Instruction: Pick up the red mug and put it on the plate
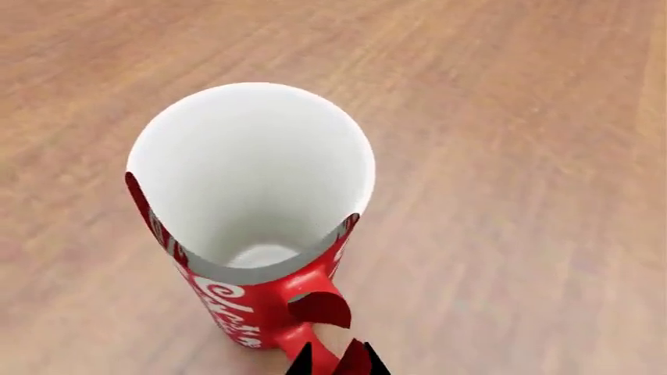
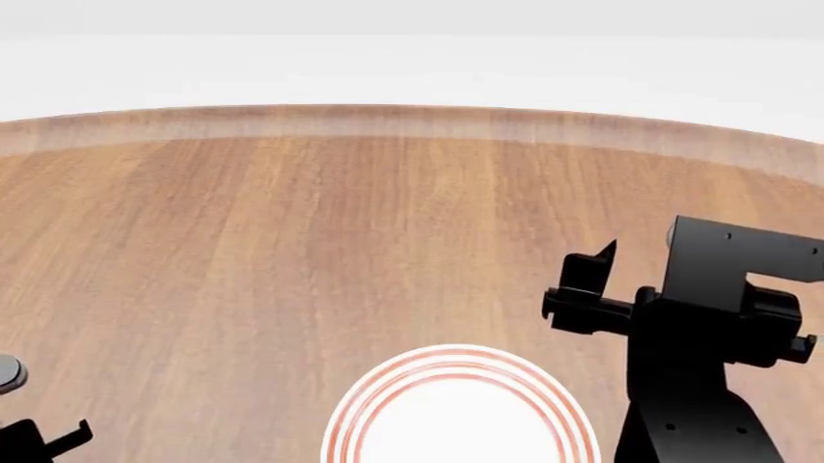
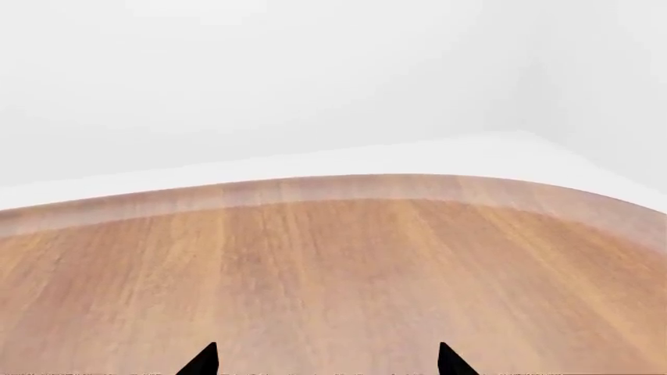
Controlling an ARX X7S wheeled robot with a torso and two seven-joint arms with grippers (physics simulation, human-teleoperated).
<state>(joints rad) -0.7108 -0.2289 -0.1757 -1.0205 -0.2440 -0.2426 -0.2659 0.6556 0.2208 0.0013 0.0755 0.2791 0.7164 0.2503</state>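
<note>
The red mug (image 1: 234, 308) fills the left wrist view, upright, with its white inside showing and white lettering on its red wall. Its loop handle (image 1: 312, 301) points at my left gripper (image 1: 333, 363), whose two dark fingertips stand close together on either side of the handle, shut on it. The head view does not show the mug; only a bit of the left gripper (image 2: 45, 439) pokes in at the bottom left corner. The plate (image 2: 365, 410), white with red rings, lies at the near middle. My right gripper (image 2: 582, 285) hovers right of the plate, open and empty (image 3: 325, 366).
The wooden table (image 2: 322, 241) stretches away to a curved far edge with a pale wall behind it. A small grey round thing (image 2: 7, 373) sits at the left edge of the head view. The right arm's black body (image 2: 708, 367) rises beside the plate.
</note>
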